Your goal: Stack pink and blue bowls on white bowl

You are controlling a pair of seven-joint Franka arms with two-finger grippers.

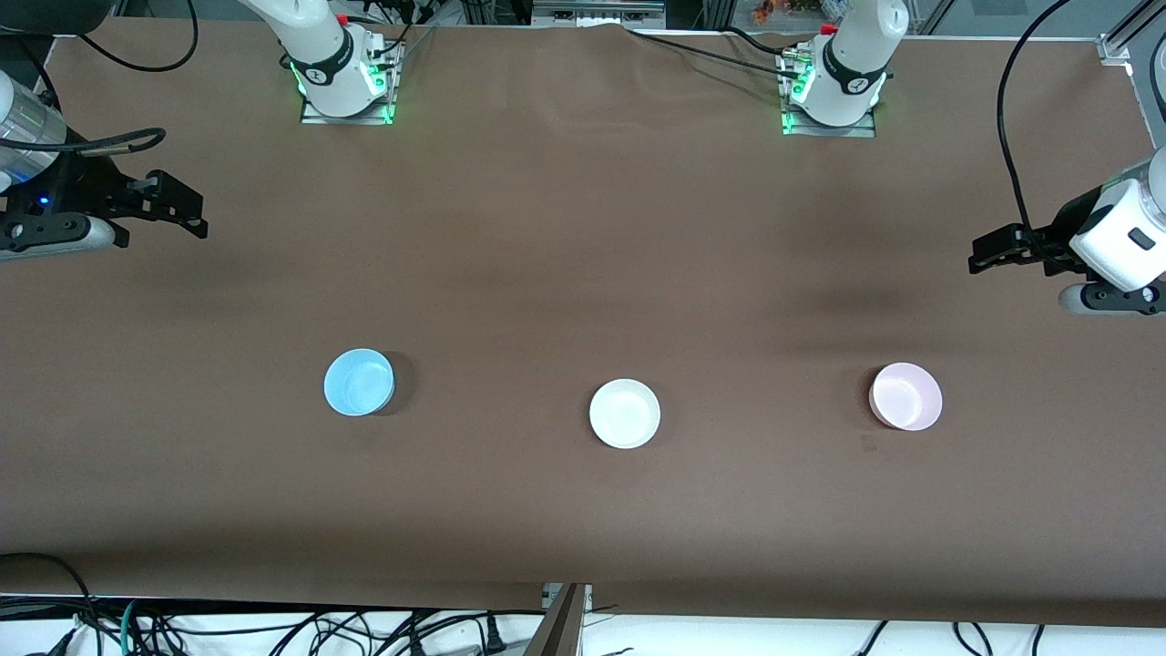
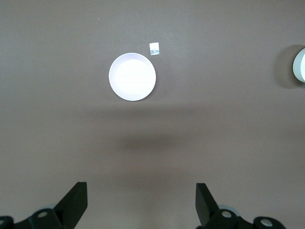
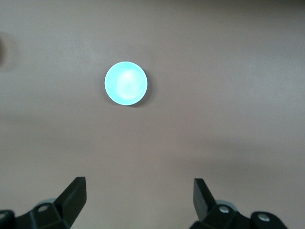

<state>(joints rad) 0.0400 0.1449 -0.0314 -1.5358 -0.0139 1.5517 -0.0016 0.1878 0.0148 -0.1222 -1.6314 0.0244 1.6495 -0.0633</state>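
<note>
— Bowls are set in a row across the lower middle of the front view: blue [image 1: 359, 382], white [image 1: 624, 414], pink [image 1: 905, 395].

— Light, stiff, slick plastic is judged; rims should be pinched. Left gripper [image 2: 141, 202] and right gripper [image 3: 139, 200] are held with jaws wide over bare bench [image 1: 583, 237].

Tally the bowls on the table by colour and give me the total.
Blue bowl: 1
White bowl: 1
Pink bowl: 1
Total: 3 bowls, all apart, none stacked.
</note>
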